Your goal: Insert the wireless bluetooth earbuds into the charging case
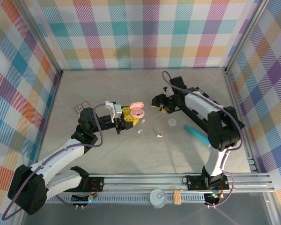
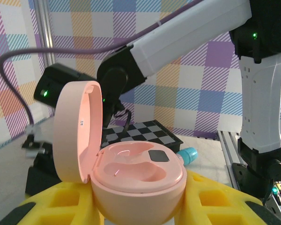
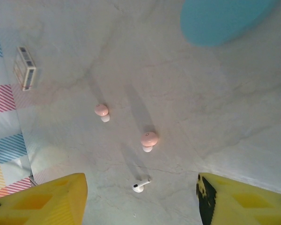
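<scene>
The left gripper (image 1: pixel 129 116) is clamped on the base of the pink case (image 2: pixel 139 174). The lid stands up at 12 o'clock, likely so that the empty-looking wells face upward for loading. On the table (image 1: pixel 107 154), at 5 o'clock from the case, lie a pink bud (image 3: pixel 101 111), a second pink bud (image 3: pixel 149 139) and a white bud (image 3: pixel 140 185), all apart from one another. The right gripper (image 3: pixel 140 206) hangs over them with its jaws wide and nothing in them. Bare table surrounds each bud, which should give the fingers room to close. The teal tube (image 1: pixel 196 134) lies at 3 o'clock, well apart from the buds.
</scene>
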Controlling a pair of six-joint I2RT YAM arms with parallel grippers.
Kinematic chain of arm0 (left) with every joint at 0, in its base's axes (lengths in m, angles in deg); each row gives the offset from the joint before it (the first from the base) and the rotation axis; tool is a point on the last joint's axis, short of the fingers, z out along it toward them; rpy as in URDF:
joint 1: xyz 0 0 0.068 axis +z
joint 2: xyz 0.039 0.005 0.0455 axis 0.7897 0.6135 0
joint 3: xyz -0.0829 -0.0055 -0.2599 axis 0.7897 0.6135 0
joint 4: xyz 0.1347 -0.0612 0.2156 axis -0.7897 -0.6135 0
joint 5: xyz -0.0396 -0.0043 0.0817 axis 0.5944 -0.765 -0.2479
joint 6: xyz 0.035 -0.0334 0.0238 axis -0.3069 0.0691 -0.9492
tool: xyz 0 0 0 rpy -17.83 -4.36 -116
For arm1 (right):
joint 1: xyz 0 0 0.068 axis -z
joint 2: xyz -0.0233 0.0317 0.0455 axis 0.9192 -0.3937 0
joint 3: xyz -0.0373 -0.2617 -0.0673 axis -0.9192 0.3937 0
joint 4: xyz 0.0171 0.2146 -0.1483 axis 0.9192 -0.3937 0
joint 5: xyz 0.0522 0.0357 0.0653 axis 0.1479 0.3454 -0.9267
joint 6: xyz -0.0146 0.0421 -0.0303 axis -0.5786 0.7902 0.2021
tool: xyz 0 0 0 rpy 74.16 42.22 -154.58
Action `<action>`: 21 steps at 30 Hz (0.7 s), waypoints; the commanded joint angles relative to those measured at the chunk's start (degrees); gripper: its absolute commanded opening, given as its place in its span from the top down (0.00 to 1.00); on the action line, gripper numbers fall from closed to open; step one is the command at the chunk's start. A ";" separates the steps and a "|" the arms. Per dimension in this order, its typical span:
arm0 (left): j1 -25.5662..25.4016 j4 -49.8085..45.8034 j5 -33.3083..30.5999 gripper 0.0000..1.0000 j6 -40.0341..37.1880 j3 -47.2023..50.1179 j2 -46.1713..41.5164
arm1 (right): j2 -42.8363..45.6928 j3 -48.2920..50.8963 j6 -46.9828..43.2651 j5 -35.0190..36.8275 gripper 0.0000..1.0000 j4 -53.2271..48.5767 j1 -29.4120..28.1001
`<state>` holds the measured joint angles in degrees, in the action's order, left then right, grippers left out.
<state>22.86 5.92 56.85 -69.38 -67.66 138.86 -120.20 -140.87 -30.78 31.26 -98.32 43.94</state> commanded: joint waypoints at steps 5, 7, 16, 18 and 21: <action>0.82 2.97 0.63 0.75 0.59 0.86 -1.09 | -4.73 0.75 14.20 5.97 0.46 4.01 -7.36; 0.87 3.18 0.63 0.75 0.58 1.17 -1.17 | -5.34 1.42 16.26 6.60 0.48 5.00 -8.08; 1.22 4.77 1.00 0.75 1.36 1.85 -1.17 | -11.03 -1.27 18.28 5.23 0.52 5.88 -8.86; 1.26 4.72 1.00 0.75 1.38 1.79 -1.18 | -12.17 -2.26 18.19 4.85 0.52 5.61 -8.81; 1.35 4.77 1.09 0.75 1.45 1.73 -1.08 | -13.94 -3.54 18.23 4.08 0.55 5.64 -8.94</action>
<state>23.75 7.43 56.90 -68.35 -66.44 138.86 -131.71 -142.19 -13.47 35.93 -93.82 35.40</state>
